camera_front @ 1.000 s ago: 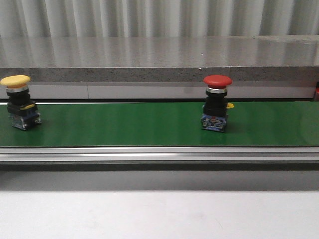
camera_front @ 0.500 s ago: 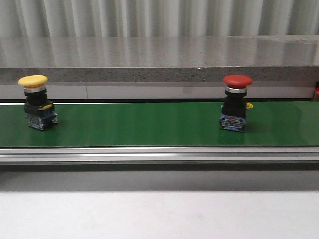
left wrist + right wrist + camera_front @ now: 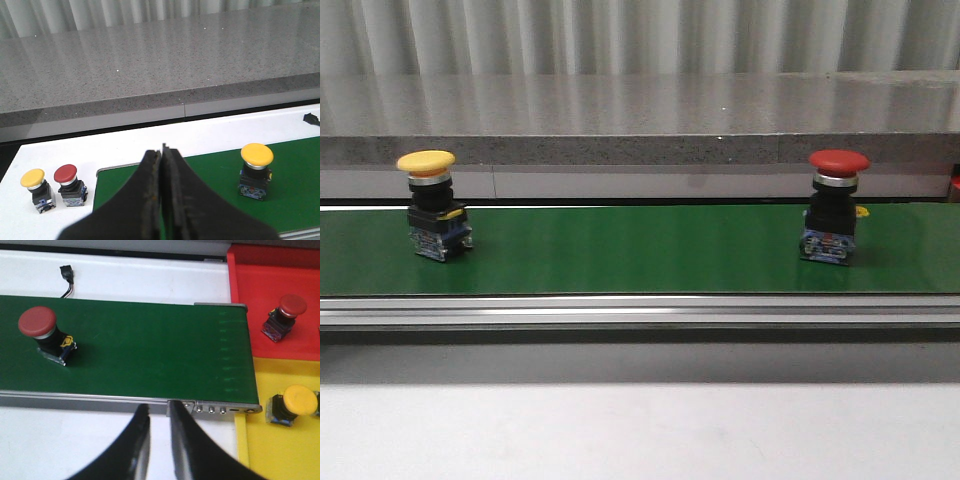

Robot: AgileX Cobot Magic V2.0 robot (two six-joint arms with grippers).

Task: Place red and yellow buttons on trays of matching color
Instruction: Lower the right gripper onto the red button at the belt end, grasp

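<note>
A yellow button (image 3: 430,205) and a red button (image 3: 835,205) stand upright on the green conveyor belt (image 3: 620,250), yellow at the left, red at the right. The left wrist view shows the yellow button (image 3: 256,170) on the belt, apart from my left gripper (image 3: 161,152), which is shut and empty. The right wrist view shows the red button (image 3: 44,332) on the belt, well away from my right gripper (image 3: 157,412), which is open by a narrow gap and empty, at the belt's near rail. The red tray (image 3: 250,295) and yellow tray (image 3: 260,460) lie past the belt's end.
A red button (image 3: 285,315) sits in the red tray and a yellow button (image 3: 295,404) in the yellow tray. Off the belt's other end, a spare yellow button (image 3: 36,182) and red button (image 3: 69,179) stand on the white table. A grey ledge runs behind the belt.
Both buttons have travelled to the right along the belt, keeping their spacing. No gripper shows in the front view in any frame.
</note>
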